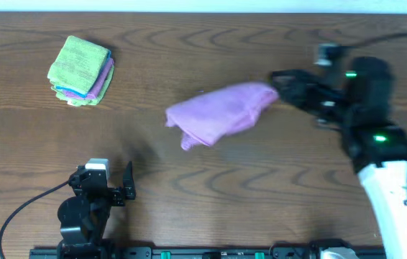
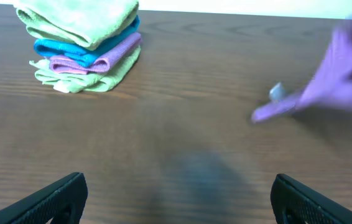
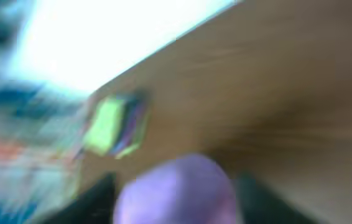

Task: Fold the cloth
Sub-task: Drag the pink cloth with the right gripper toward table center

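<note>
The purple cloth (image 1: 221,111) is in the air above the middle of the wooden table. My right gripper (image 1: 279,80) is at its right end. In the blurred right wrist view the cloth (image 3: 176,190) fills the gap between the two dark fingers (image 3: 173,208), which are about half open and opening. My left gripper (image 1: 110,180) is open and empty near the front left edge. In the left wrist view (image 2: 176,202) it has bare table between its fingers, and the blurred cloth (image 2: 344,74) is far to its right.
A stack of folded cloths (image 1: 81,70), green, blue and pink-purple, sits at the back left. It also shows in the left wrist view (image 2: 86,43) and the right wrist view (image 3: 115,124). The table's far edge runs along the top.
</note>
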